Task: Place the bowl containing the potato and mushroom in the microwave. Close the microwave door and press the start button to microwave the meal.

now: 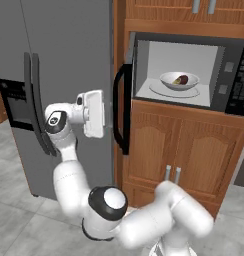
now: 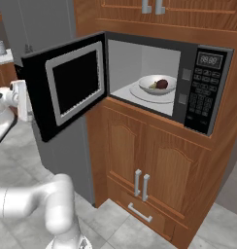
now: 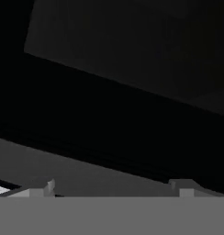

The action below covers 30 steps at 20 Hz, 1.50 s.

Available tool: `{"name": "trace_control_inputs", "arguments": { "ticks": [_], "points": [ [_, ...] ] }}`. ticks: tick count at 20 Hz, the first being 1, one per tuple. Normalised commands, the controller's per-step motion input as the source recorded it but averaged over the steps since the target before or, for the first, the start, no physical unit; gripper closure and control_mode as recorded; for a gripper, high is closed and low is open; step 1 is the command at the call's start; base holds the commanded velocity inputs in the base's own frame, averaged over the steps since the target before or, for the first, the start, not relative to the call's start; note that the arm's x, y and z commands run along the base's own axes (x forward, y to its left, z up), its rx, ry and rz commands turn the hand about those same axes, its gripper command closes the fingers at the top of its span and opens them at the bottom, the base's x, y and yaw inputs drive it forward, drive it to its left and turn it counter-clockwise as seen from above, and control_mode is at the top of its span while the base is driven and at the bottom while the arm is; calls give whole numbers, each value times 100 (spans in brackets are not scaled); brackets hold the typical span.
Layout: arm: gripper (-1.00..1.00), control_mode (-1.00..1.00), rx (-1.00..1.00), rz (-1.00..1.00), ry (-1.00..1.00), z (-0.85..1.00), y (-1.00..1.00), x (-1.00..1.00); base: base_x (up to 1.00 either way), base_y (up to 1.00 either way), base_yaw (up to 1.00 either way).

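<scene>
Your hand (image 3: 114, 186) is spread wide and empty, facing the dark outer side of the microwave door (image 2: 74, 82), beside its curved handle (image 1: 121, 112). The door stands swung open. Inside the microwave (image 2: 208, 92), the bowl (image 1: 179, 80) sits on the turntable with potato (image 2: 153, 85) and mushroom (image 2: 161, 83).
</scene>
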Motion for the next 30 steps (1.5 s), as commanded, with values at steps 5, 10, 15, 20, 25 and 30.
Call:
{"name": "trace_control_inputs", "arguments": {
  "ticks": [5, 10, 15, 20, 25, 30],
  "points": [
    [-100, -100, 12, 8, -17, 0, -100, -76, 0, 0, 0],
    [-100, -100, 25, 13, 0, 0, -100, 0, 0, 0, 0],
    [-100, -100, 28, 18, 2, 1, -100, 42, 0, 0, 0],
    [-100, -100, 26, 26, 1, 0, -100, 62, 0, 0, 0],
    [-100, -100, 22, 29, 0, 0, -100, 86, 0, 0, 0],
    [-100, -100, 21, 33, 0, 0, -100, 82, 0, 0, 0]
  ]
}}
